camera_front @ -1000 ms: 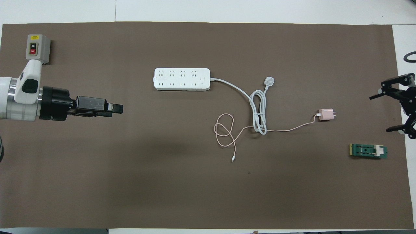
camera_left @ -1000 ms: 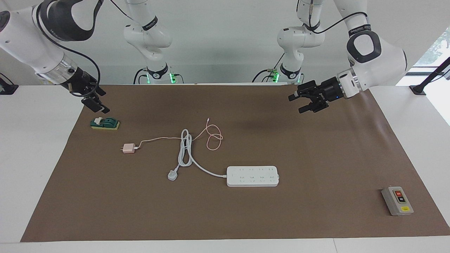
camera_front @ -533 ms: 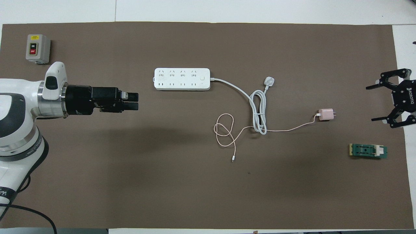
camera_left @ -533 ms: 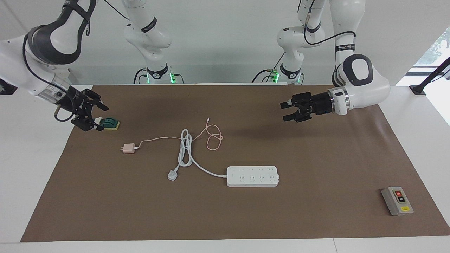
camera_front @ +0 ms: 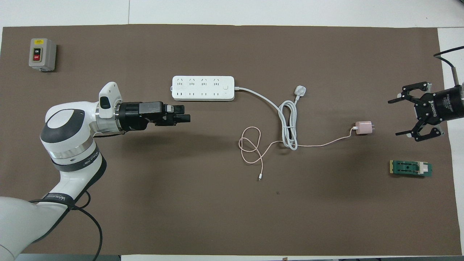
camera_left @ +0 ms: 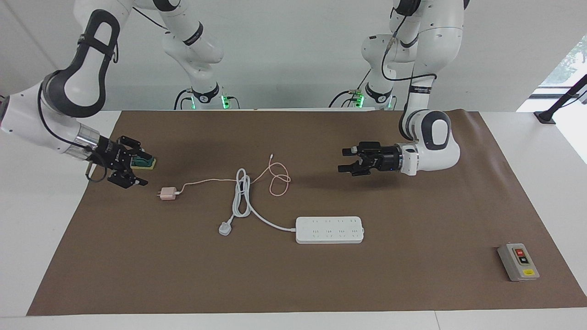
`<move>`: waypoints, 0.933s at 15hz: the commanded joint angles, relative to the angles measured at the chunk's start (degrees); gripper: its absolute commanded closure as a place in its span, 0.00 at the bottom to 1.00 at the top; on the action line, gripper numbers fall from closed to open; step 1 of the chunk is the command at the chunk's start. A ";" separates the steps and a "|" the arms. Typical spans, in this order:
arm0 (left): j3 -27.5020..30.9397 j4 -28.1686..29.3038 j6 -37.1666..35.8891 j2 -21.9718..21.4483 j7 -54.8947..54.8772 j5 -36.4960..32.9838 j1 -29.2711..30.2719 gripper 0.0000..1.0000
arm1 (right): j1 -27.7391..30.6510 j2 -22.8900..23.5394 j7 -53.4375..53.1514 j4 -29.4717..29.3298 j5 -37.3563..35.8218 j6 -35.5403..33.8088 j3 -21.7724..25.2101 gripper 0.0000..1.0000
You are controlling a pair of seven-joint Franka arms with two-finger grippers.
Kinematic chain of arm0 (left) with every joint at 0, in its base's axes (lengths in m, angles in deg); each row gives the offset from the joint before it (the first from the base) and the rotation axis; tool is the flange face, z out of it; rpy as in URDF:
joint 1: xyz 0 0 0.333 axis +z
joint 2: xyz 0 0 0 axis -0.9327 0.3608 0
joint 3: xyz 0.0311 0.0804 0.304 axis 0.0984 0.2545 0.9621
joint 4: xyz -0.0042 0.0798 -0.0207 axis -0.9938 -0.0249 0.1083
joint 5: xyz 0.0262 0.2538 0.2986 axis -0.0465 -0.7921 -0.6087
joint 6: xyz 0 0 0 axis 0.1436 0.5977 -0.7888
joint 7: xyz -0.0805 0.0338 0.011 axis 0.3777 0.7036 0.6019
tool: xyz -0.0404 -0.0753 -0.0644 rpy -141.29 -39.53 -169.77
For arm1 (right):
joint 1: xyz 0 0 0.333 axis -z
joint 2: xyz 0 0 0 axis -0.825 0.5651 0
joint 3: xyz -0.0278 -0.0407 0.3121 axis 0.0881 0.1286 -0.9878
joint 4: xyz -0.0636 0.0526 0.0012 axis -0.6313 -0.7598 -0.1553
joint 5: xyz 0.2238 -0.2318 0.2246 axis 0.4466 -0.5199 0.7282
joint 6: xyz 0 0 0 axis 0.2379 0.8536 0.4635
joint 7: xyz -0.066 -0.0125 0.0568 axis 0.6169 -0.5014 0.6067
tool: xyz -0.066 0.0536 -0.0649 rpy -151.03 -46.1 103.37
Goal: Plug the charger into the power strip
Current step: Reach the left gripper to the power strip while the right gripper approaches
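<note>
The power strip (camera_left: pixel 329 229) (camera_front: pixel 203 88) is found lying flat on the brown mat (camera_left: pixel 412 206) (camera_front: pixel 181 203) that covers the table (camera_left: pixel 55 183), near the middle, with its socket face up and no plug seated in it. Its thick white cord (camera_left: pixel 247 201) (camera_front: pixel 286 123) runs toward the right arm's end, is gathered in a loose coil, and ends in a white three-pin plug (camera_left: pixel 224 228) (camera_front: pixel 300 90) lying on the mat. The charger (camera_left: pixel 168 194) (camera_front: pixel 363 128) is seen lying on the mat nearer to the robots than the strip and well apart from it, toward the right arm's end; its thin pink cable (camera_left: pixel 275 178) (camera_front: pixel 250 148) passes the white coil and is looped nearer the middle. The right claw (camera_left: pixel 130 166) (camera_front: pixel 409 115) is held well above the table near the charger, not touching it, with its fingers spread and nothing between them. A small green block (camera_left: pixel 143 160) (camera_front: pixel 411 168) lies on the mat near that claw, nearer to the robots than the charger. The left claw (camera_left: pixel 347 160) (camera_front: pixel 183 116) is held over bare mat, nearer to the robots than the strip, pointing toward the right arm's end, fingers likewise spread and holding nothing. A grey switch box (camera_left: pixel 518 261) (camera_front: pixel 42 54) with red and black buttons is noted at the corner of the mat at the left arm's end, farther from the robots than the strip.
</note>
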 commanded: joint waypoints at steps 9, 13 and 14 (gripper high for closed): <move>0.87 0.14 4.28 -0.62 -0.63 5.34 -4.32 0.00 | 2.23 3.80 12.82 4.25 3.43 4.17 -0.44 0.00; 0.96 0.49 6.66 -0.53 -0.80 4.73 -3.70 0.00 | 3.45 3.79 12.73 6.80 5.37 5.84 -0.09 0.00; 0.96 0.40 7.10 -0.53 -0.81 4.73 -3.70 0.00 | 3.63 3.97 12.73 7.24 6.24 6.46 -0.09 0.00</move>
